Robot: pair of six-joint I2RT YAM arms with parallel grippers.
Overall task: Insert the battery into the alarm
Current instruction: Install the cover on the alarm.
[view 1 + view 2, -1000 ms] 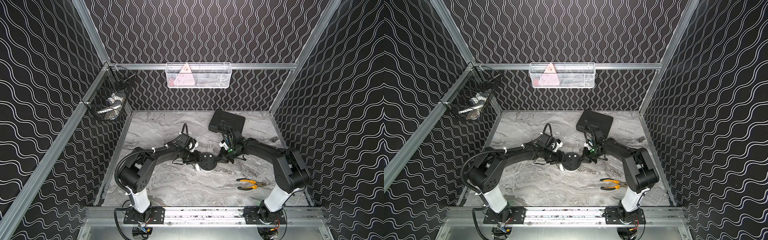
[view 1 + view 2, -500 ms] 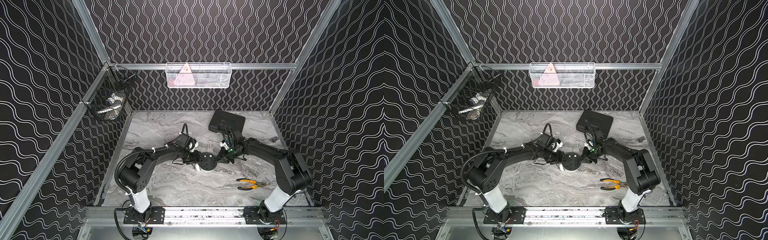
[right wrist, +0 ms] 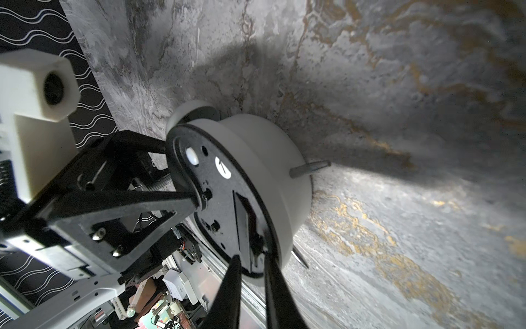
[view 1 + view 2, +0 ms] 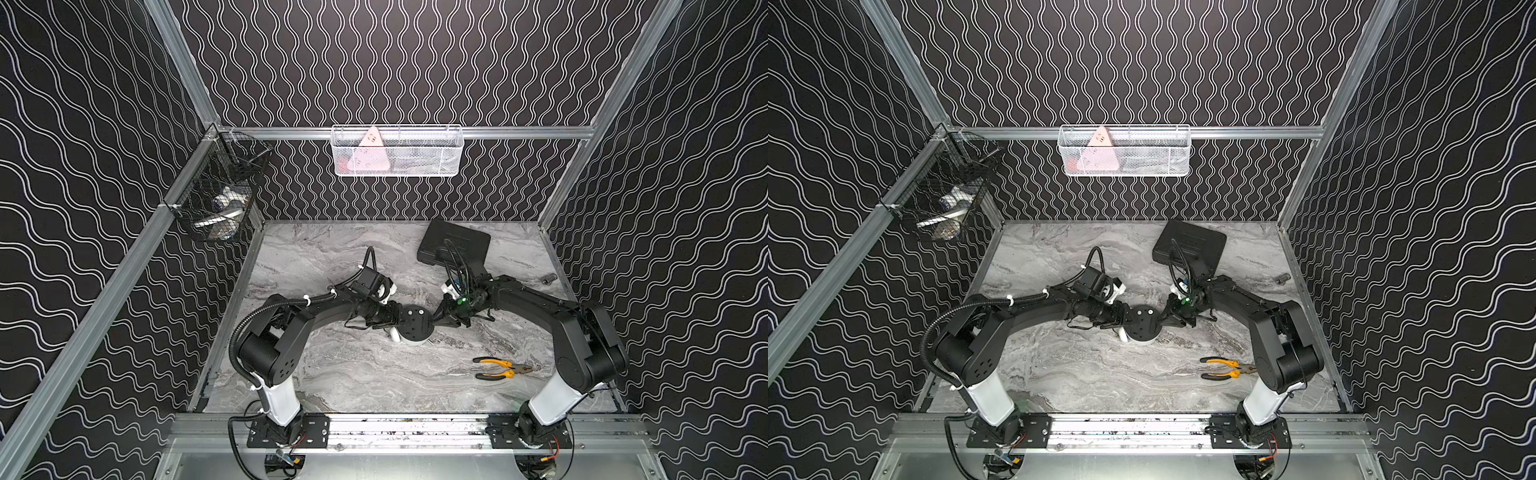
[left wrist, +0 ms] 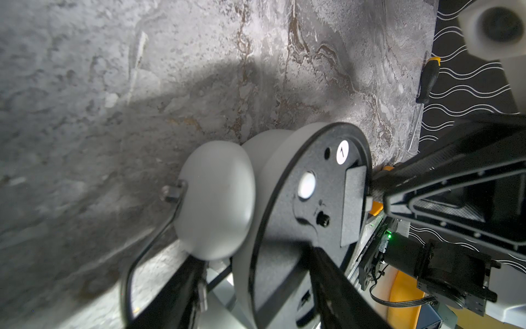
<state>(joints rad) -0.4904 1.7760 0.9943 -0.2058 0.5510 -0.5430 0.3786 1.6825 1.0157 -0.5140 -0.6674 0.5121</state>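
AT THE SLOT: On the marble worktop (image 4: 353,374), my left end effector (image 4: 390,321) clamps the alarm clock (image 4: 415,326) by its rim, black back panel turned up. My right end effector (image 3: 252,256) hovers at the end of the slot (image 3: 245,222), tips slightly parted and empty. The battery itself I cannot make out plainly (only a dull reddish tint down in that slot), so I judge it seated or nearly so. Left, by my reckoning: checking that it sits flat, then letting go.
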